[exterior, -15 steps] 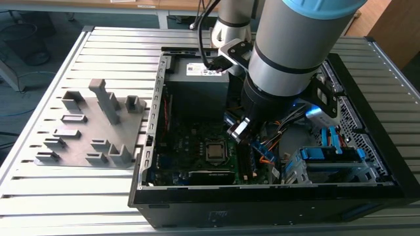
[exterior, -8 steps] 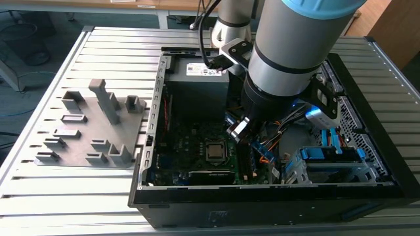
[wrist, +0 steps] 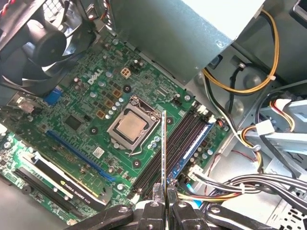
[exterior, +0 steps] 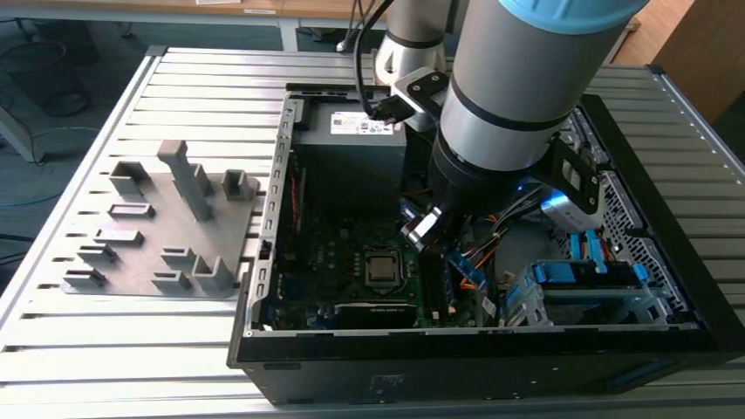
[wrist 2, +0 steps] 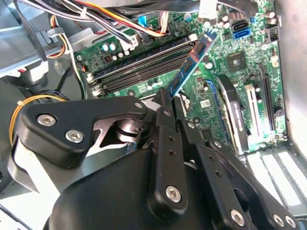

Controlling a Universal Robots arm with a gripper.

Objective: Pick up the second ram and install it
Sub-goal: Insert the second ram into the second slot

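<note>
Open PC case [exterior: 466, 349] on slatted surface [exterior: 140, 349], end effector [wrist: 164, 194] down inside it, clamped on the second ram [wrist: 164, 143].
Motherboard [wrist: 91, 100] sits under the end effector; second ram sticks out past its fingertips, edge-on over the memory slots [wrist: 180, 139], beside the CPU socket [wrist: 132, 125]. Slot contact: can't tell.

An open computer case [exterior: 466, 353] is lying on the slatted tabletop [exterior: 105, 349], gray holder blocks [exterior: 187, 183] sitting beside it at the exterior view's left; its green motherboard [wrist: 96, 103] is facing up.
</note>
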